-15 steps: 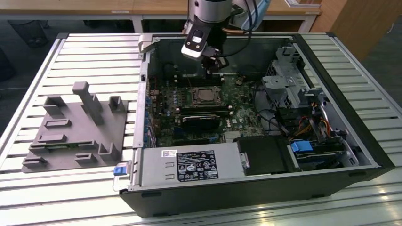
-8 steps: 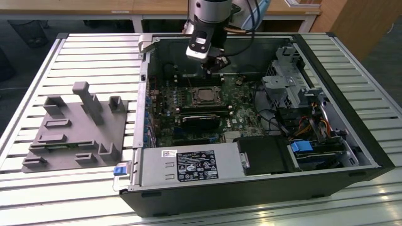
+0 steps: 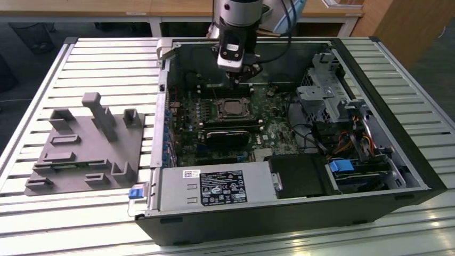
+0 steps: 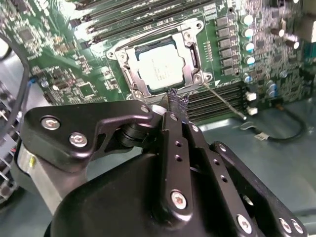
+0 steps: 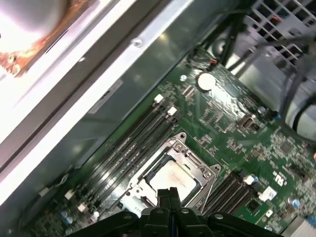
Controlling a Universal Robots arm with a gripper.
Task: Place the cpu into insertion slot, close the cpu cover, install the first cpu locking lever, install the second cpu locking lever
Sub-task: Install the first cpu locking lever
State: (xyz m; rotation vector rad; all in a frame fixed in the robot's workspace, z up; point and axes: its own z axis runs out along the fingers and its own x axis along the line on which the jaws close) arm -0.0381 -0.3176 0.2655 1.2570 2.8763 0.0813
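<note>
The cpu (image 4: 160,66) lies flat in the insertion slot (image 3: 231,108) on the green board, its silver-grey top face showing (image 5: 174,178). The cpu cover (image 4: 190,47) lies down around it as a silvery frame (image 5: 195,160). One thin locking lever (image 4: 224,101) sticks out as a bare rod from the socket's corner over the memory slots. My gripper (image 4: 177,100) hangs just above the socket's edge with its dark fingertips pressed together and nothing between them (image 5: 170,192). In the exterior view the gripper (image 3: 240,80) sits over the board just behind the socket.
The open computer case (image 3: 398,133) lies on a slatted table (image 3: 106,64). A black graphics card (image 3: 227,140) sits in front of the socket, and long memory slots (image 5: 128,143) flank it. A drive cage (image 3: 323,96) with cables stands on the exterior view's right, a grey fixture (image 3: 85,144) on its left.
</note>
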